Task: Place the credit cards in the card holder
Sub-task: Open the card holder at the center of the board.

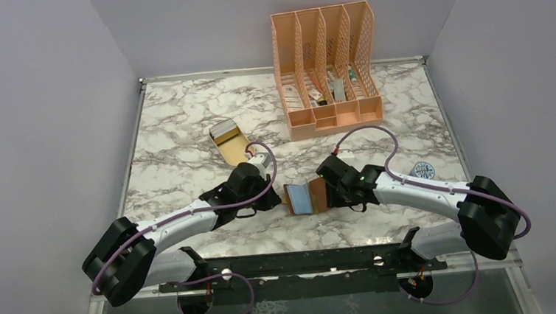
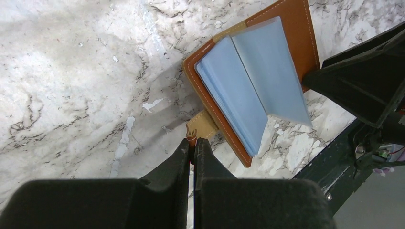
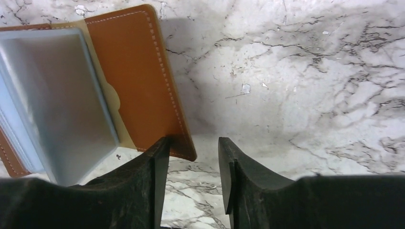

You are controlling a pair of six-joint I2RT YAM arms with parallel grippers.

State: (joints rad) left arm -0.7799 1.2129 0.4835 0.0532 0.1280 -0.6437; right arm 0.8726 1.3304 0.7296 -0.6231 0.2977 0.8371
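Observation:
The brown leather card holder (image 1: 304, 198) is held open just above the marble between both arms, its pale bluish pockets (image 2: 248, 81) fanned upward. My left gripper (image 2: 192, 143) is shut on the holder's snap tab (image 2: 203, 125) at its left edge. My right gripper (image 3: 192, 145) stands open at the right cover (image 3: 136, 71); that cover's near corner pokes just past the left fingertip (image 3: 160, 152), and nothing is clamped. The credit cards appear to lie as a pale and gold stack in the small beige tray (image 1: 228, 142), far left of the holder and away from both grippers.
A tall peach four-slot mesh organiser (image 1: 327, 57) with papers stands at the back right. A small round can with a blue-patterned top stands on the marble near the right arm. Grey walls enclose the table; a black rail (image 1: 305, 264) runs along its near edge.

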